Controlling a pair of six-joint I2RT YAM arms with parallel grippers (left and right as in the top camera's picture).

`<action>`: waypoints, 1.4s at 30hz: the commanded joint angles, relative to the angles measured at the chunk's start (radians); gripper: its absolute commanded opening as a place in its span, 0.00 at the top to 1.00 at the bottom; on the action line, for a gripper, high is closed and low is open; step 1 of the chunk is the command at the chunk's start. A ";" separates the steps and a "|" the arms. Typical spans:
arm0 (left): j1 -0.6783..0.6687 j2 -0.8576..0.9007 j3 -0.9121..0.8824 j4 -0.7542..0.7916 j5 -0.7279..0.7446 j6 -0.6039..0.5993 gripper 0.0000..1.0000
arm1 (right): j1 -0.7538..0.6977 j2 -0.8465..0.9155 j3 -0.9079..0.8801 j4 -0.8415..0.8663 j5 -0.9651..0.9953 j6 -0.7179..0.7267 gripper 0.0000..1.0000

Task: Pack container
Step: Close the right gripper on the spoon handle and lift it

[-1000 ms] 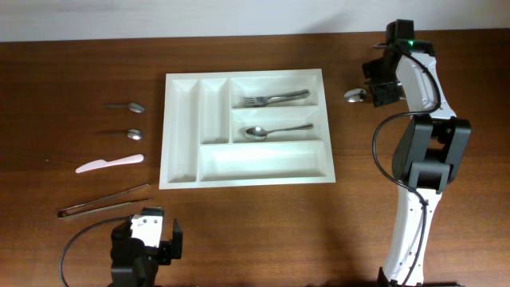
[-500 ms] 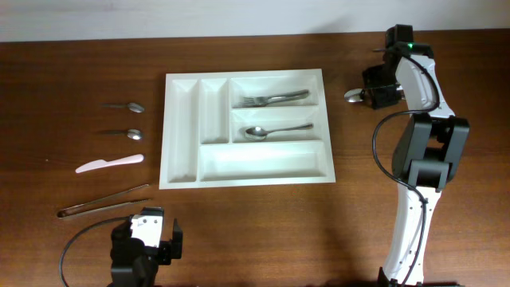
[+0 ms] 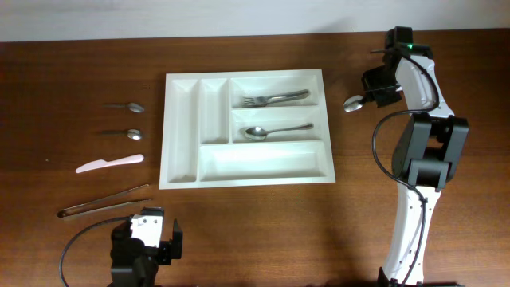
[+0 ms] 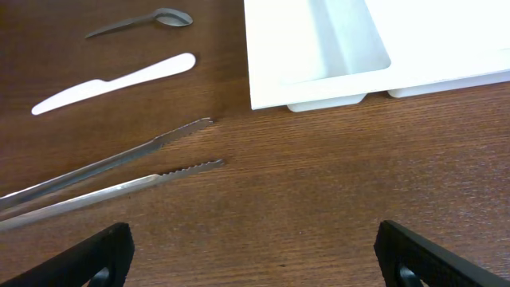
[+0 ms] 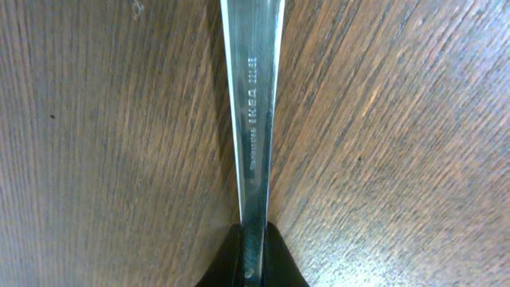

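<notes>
Container (image 3: 263, 161) same, R fingers (image 5: 227, 275) now gripping spoon (image 3: 355, 102)

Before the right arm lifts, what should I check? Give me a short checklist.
1. Jaws of the right gripper shut on the spoon handle: ok.
2. Spoon clear of the table: cannot tell.
3. Room in the container beside the stored spoon: ok.
4. Nothing lying between spoon and container: ok.
5. The left gripper open, parked away from the container: ok.
</notes>
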 commanded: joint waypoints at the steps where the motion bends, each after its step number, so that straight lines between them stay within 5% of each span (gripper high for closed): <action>1: -0.005 -0.008 -0.003 0.000 0.003 0.013 0.01 | -0.007 0.041 -0.007 -0.029 0.002 -0.038 0.96; 14: -0.005 -0.008 -0.003 0.000 0.003 0.013 0.01 | -0.043 -0.016 0.071 -0.067 -0.024 -0.120 0.96; 25: -0.005 -0.008 -0.003 0.000 0.003 0.013 0.01 | -0.069 -0.044 0.439 -0.281 -0.071 -0.311 0.96; 32: -0.005 -0.008 -0.003 0.000 0.003 0.013 0.01 | -0.022 -0.045 0.536 -0.504 -0.090 -0.324 0.96; 42: -0.005 -0.008 -0.003 0.000 0.003 0.013 0.01 | 0.152 -0.045 0.536 -0.575 -0.129 -0.301 0.96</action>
